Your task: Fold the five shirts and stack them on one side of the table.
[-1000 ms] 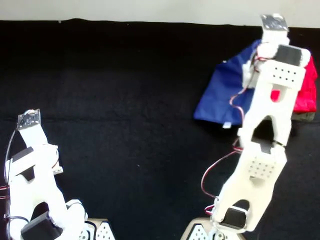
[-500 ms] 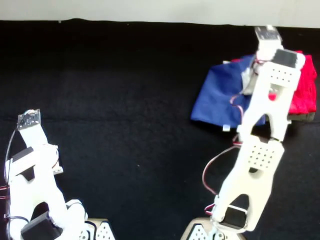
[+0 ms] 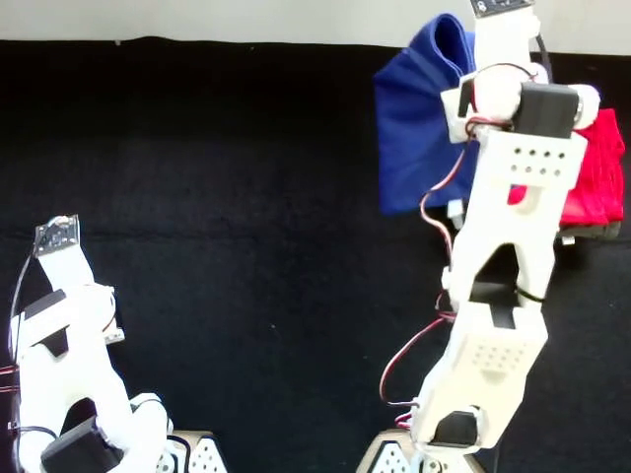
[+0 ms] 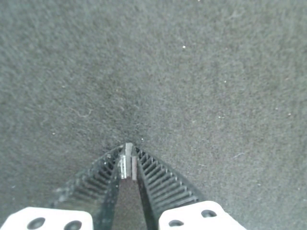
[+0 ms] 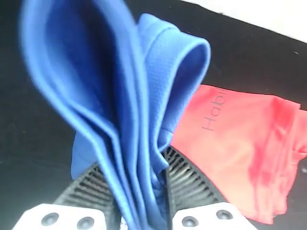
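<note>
At the left, our left gripper [image 4: 127, 158] sits low over the black table [image 3: 246, 148], its claw pinched together on nothing, and it has not stirred. Over to the right, our right gripper [image 5: 144, 187] is clamped on the blue shirt [image 3: 419, 128]. A second ago that shirt lay folded across the red shirt [image 3: 596, 182]; now the arm has risen and the blue one hangs bunched in the air near the far right edge, just beside the red. We judge it is already folded and needs laying squarely back on the pile next
</note>
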Motion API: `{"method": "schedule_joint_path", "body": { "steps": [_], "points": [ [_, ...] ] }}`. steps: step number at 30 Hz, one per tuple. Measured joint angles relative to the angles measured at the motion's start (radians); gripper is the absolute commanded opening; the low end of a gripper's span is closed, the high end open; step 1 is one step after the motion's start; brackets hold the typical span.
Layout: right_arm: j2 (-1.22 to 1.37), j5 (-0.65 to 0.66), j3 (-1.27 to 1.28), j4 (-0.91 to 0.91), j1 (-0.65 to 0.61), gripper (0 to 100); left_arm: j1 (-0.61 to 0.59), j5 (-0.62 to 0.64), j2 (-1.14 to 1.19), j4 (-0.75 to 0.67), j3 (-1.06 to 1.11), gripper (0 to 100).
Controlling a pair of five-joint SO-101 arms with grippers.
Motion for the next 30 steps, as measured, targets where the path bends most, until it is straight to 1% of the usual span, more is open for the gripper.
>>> {"method": "schedule_joint_path", "body": {
  "steps": [3, 7, 14, 19, 26, 28, 30],
  "points": [
    [0.000, 0.043, 0.000, 0.000, 0.057, 0.5, 0.000, 0.000, 0.000, 0.000, 0.000, 1],
    [0.008, 0.132, 0.000, 0.000, 0.146, 0.5, 0.000, 0.000, 0.000, 0.000, 0.000, 1],
    [0.227, 0.276, -0.009, -0.100, 0.267, 0.5, 0.000, 0.000, 0.000, 0.000, 0.000, 1],
    [0.388, 0.292, -0.014, -0.203, 0.316, 0.6, 0.000, 0.000, 0.000, 0.000, 0.000, 1],
    [0.456, 0.292, -0.014, -0.350, 0.365, 1.0, 0.000, 0.000, 0.000, 0.000, 0.000, 1],
    [0.468, 0.292, -0.014, -0.381, 0.374, 3.3, 0.000, 0.000, 0.000, 0.000, 0.000, 1],
    [0.477, 0.292, -0.014, -0.391, 0.384, 9.1, 0.000, 0.000, 0.000, 0.000, 0.000, 1]
  ]
}}
